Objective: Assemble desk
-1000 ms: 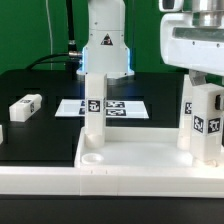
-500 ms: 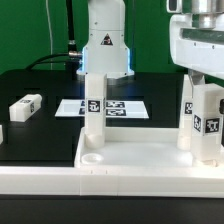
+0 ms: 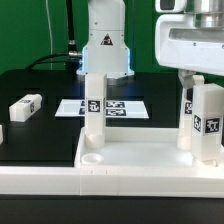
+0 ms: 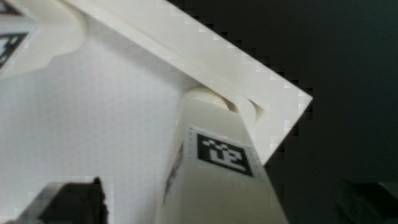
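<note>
At the exterior view's right, over the near corner of the top (image 3: 140, 160), my pincer (image 3: 200, 74) hangs above a standing leg (image 3: 210, 120), jaws apart, clamping nothing. Best to rise straight up so neither finger knocks it crooked. Count: one top, near centre; four legs, three upright in sockets, one loose leg (image 3: 25, 106) lying at left; one near-left socket (image 3: 92, 157) empty.

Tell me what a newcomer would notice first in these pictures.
Three white legs stand upright on the desk top: the central leg and, at the exterior view's right, two right-hand legs, with the open gripper over the near one. A loose leg lies at that view's left.
</note>
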Controlling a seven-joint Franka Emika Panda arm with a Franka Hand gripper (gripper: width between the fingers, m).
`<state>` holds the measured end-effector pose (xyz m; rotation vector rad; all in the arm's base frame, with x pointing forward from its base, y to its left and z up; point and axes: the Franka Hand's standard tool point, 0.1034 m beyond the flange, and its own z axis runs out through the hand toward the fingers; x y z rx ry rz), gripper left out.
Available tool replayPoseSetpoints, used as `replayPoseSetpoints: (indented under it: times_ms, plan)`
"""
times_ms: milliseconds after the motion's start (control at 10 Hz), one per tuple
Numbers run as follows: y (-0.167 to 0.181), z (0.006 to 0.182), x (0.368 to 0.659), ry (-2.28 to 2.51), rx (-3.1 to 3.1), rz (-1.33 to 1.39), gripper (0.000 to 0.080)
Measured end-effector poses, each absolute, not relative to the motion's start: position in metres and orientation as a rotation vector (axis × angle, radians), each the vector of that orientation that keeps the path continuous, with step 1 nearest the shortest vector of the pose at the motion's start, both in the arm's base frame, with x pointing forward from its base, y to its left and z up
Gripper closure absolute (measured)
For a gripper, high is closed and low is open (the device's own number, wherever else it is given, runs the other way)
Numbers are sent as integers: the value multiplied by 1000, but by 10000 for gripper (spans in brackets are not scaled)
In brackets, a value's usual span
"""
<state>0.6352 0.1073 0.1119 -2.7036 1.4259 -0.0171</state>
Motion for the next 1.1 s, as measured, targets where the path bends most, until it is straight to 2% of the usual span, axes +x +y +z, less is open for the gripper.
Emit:
replayPoseSetpoints:
  times_ms: [800,1100]
  plan:
    - [103,109,637,346,-3059,-81,150]
    - [101,109,637,73,-3097,-90,150]
